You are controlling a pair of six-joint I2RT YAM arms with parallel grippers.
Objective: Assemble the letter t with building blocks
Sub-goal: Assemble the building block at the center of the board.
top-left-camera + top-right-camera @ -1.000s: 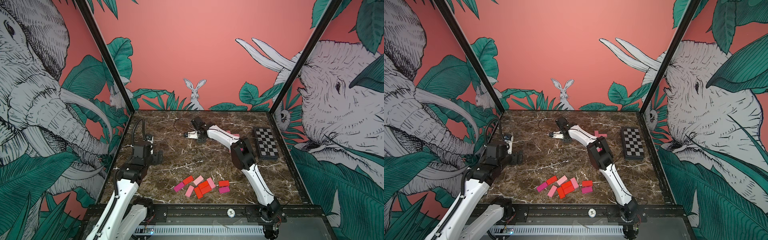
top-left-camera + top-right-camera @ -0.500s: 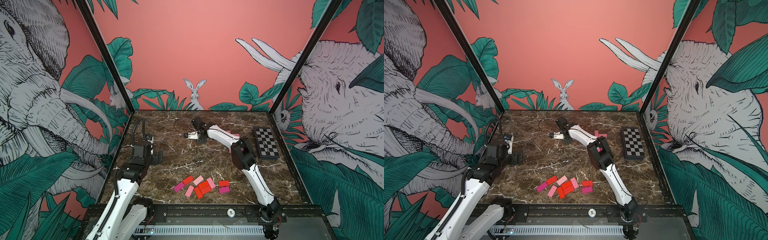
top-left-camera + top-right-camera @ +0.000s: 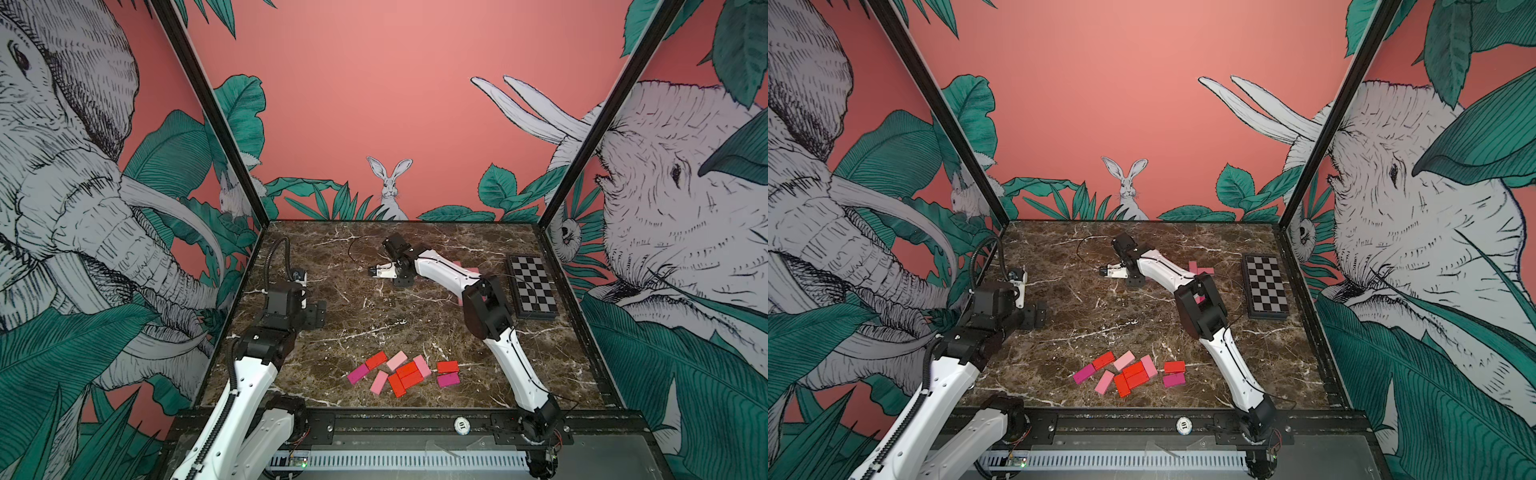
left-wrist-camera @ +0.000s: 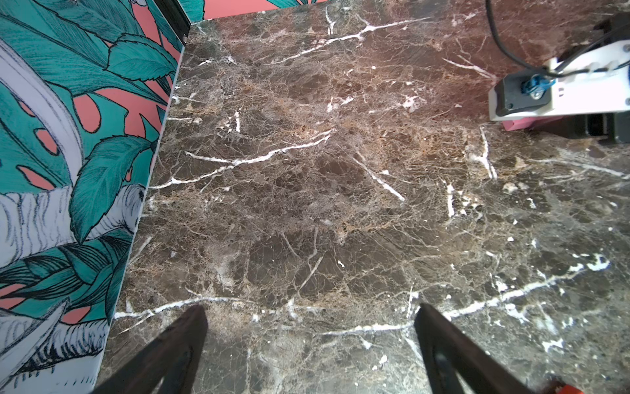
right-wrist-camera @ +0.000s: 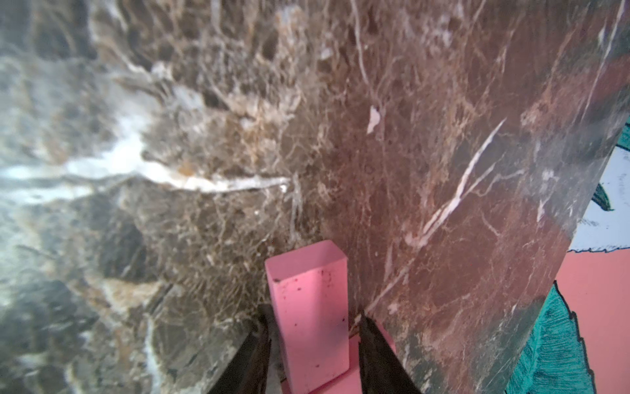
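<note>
Several red, light pink and magenta building blocks (image 3: 405,372) (image 3: 1129,374) lie loose near the table's front edge. More pink blocks (image 3: 1200,268) lie at the back, partly hidden by the right arm. My right gripper (image 3: 402,279) (image 3: 1136,279) is low over the back middle of the table. In the right wrist view its fingers (image 5: 313,312) stand either side of a light pink block (image 5: 308,307) with a small gap on one side; that block rests on another pink block. My left gripper (image 3: 318,314) (image 4: 311,308) hangs open and empty at the left.
A black-and-white checkered board (image 3: 532,286) (image 3: 1264,286) lies at the back right. A black cable (image 3: 357,245) trails behind the right wrist. Patterned walls close in the left, back and right sides of the marble table (image 3: 374,316).
The right gripper's jaws have parted slightly around the pink block. Neither arm has visibly shifted, and the front pile is unchanged.
</note>
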